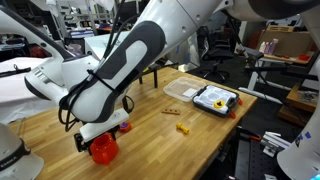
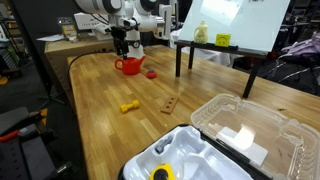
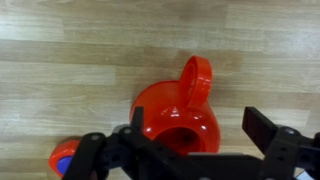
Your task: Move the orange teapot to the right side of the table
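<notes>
Step in hand, as I judge it: the grasp, not yet the carry; in an exterior view the orange teapot stands upright on the desk near its left end, with the hand directly above it. In the wrist view the hand is spread; 1 finger sits close against the teapot's left flank, whether touching I cannot tell; the other finger is clear of its right flank; the ring handle rises on the far side of the teapot's open mouth; a red-and-purple block lies just left of the teapot. Right of the teapot in an exterior view come a flat brown piece, then a yellow piece, then a black tray well apart from it. The next move calls for centring the jaws over the round body, lowering, and closing firmly, since smooth plastic may slip; then lifting clear of the small pieces before travelling right.
</notes>
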You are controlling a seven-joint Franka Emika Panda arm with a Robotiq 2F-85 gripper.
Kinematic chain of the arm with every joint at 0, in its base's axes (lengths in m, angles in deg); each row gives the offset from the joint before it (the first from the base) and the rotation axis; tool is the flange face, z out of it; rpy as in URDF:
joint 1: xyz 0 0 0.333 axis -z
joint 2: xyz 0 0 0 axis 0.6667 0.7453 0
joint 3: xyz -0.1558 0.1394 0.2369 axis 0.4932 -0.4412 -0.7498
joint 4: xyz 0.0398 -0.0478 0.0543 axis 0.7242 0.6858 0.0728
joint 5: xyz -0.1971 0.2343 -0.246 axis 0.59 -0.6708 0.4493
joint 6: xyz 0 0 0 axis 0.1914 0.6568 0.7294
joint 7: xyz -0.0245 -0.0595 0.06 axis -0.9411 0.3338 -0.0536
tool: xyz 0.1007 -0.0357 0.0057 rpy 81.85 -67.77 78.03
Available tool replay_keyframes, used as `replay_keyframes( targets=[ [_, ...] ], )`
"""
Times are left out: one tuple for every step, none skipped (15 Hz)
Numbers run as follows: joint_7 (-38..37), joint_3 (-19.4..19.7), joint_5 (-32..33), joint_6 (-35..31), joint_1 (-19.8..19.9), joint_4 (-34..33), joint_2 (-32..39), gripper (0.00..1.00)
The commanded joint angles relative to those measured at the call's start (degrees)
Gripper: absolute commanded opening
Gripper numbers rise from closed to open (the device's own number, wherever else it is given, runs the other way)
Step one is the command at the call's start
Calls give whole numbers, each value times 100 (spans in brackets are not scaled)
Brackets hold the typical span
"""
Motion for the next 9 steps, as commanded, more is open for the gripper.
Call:
replay_keyframes(
  targets=[
    [189, 31, -135, 352, -54, -231, 133, 100],
    [196, 31, -138, 390, -59, -248, 149, 100],
    [202, 31, -137, 416, -63, -265, 169, 100],
    [208, 33, -137, 437, -65, -292, 198, 100],
    [217, 33, -139, 460, -64, -323, 227, 100],
    [220, 45, -128, 476, -69, -351, 254, 100],
    [230, 45, -131, 496, -65, -369, 267, 100],
    [245, 39, -137, 514, -60, -385, 276, 90],
    [251, 40, -137, 534, -60, -403, 285, 74]
  ],
)
